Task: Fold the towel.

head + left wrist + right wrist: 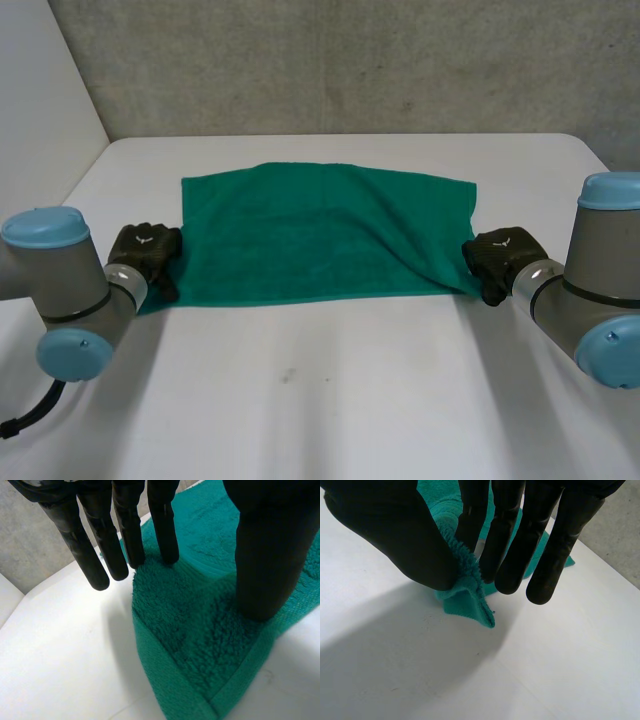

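Green towel (320, 235) lies spread on the desk (330, 400); my left hand (148, 256) presses its 8 o'clock corner straight-fingered, right hand (500, 262) pinches the 4 o'clock corner.

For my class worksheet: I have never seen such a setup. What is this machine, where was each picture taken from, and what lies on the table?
It is a robot with two arms, each ending in a black robot hand. The wide picture looks down from between the arms; the other two come from cameras on the wrists. A green towel lies spread on a white table. The left robot hand presses straight fingers on one near corner; the right robot hand pinches the other.
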{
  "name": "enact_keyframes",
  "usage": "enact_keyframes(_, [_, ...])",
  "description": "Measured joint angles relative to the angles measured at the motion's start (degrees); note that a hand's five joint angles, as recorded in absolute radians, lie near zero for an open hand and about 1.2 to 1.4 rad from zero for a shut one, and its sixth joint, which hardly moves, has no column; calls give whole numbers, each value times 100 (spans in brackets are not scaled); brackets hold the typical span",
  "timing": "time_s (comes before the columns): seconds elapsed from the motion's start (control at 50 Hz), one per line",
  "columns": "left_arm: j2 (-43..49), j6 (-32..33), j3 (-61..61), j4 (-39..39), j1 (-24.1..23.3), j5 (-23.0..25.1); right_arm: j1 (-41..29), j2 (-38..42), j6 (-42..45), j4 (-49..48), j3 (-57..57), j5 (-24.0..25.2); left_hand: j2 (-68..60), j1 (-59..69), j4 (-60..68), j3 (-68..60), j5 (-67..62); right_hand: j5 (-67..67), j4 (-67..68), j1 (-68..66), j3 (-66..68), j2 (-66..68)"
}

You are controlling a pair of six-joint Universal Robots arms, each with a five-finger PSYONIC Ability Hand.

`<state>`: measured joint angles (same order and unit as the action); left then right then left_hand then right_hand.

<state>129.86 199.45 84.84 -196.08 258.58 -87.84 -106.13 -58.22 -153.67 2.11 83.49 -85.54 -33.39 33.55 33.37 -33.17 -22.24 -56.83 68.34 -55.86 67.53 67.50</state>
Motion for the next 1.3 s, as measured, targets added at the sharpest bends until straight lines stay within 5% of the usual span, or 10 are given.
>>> enact_keyframes(0.2, [149,6,-135,-18,-1,6,1,4,4,-5,-3,-5,-1196,1301,1229,-1243,-1258,0,0,0,0,0])
enact_keyframes(0.24, [174,6,-140,-22,-2,8,1,4,4,-6,-6,-5,-2711,2857,2833,-2833,-2861,0,0,0,0,0])
enact_keyframes(0.28, [184,4,-139,-21,-4,9,2,4,4,-6,-7,-6,-3080,3092,3189,-3187,-3197,0,0,0,0,0])
enact_keyframes(0.62, [-778,11,332,58,36,15,11,-184,193,169,-144,1,-3507,3092,3478,-3485,-3315,0,0,0,0,0])
enact_keyframes(0.66, [-1871,211,1028,129,58,20,71,-875,1071,901,-269,-71,-3513,3092,3478,-3499,-3315,0,0,0,0,0])
enact_keyframes(0.9, [-3489,1623,2269,1318,60,32,492,-2059,2755,2522,314,-455,-3519,3093,3501,-3512,-3315,0,0,0,0,0])
enact_keyframes(1.08, [-2833,1790,2278,1449,19,143,482,-1354,2852,2450,592,-550,-3521,3093,3503,-3512,-3315,0,0,0,0,0])
enact_keyframes(1.3, [-1766,1762,199,732,-103,158,309,-377,2540,1990,-1621,-979,-3524,3093,3505,-3513,-3315,0,0,0,0,0])
